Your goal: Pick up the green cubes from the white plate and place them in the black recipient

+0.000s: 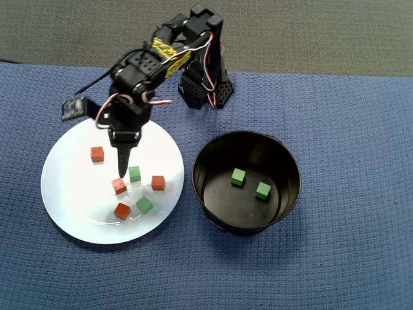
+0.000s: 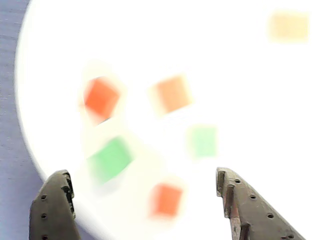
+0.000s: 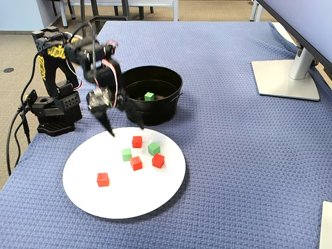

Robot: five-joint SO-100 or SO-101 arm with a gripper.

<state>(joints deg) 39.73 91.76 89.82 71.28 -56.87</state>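
Black recipient (image 1: 213, 194) holds 2 green cubes (image 1: 238, 177) – 2 more (image 1: 135, 173) sit mid white plate (image 1: 71, 200) w/ 4 orange-red cubes (image 1: 97, 154). Jaws spread open, empty – gripper (image 3: 127, 132) above the cubes on the plate.

A glossy white plate (image 1: 71, 206), smooth and reflective, sits on a blue cloth (image 1: 335, 129) of coarse, waffle-like weave. Matt green cubes (image 1: 134, 173) and matt orange-red cubes (image 1: 97, 154) lie on the plate. Beside it, the black pot (image 1: 213, 161) shows a shiny, smooth wall, possibly enamelled metal. The arm (image 1: 161, 58) looks like black plastic; in the wrist view, blurred, the gripper (image 2: 145, 200) fingers (image 2: 250, 210) appear dull grey and pitted.
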